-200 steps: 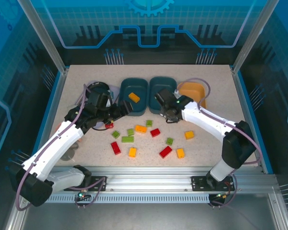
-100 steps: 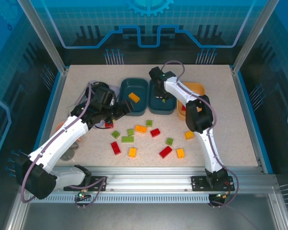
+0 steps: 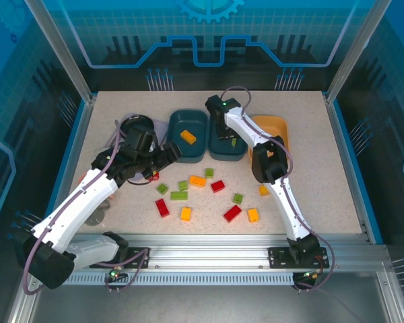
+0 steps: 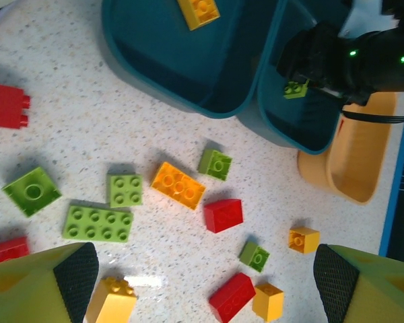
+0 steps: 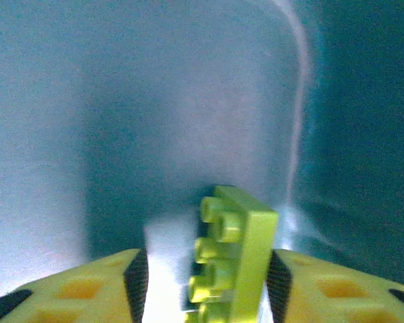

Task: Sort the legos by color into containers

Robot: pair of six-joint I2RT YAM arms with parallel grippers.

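Depositing, apparently: right gripper is hovering in the upper-centre teal tray, jaws slack around 1 lime brick; left gripper jaws wide; withdrawal due next.

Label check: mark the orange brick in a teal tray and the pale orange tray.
orange brick (image 3: 187,136), top external view, studded top face.
pale orange tray (image 3: 275,128), top external view, bare inner floor.

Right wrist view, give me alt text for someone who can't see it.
A lime green lego stands on edge between the right gripper's parted yellow fingers, with a gap on one side, inside a dark teal tray.
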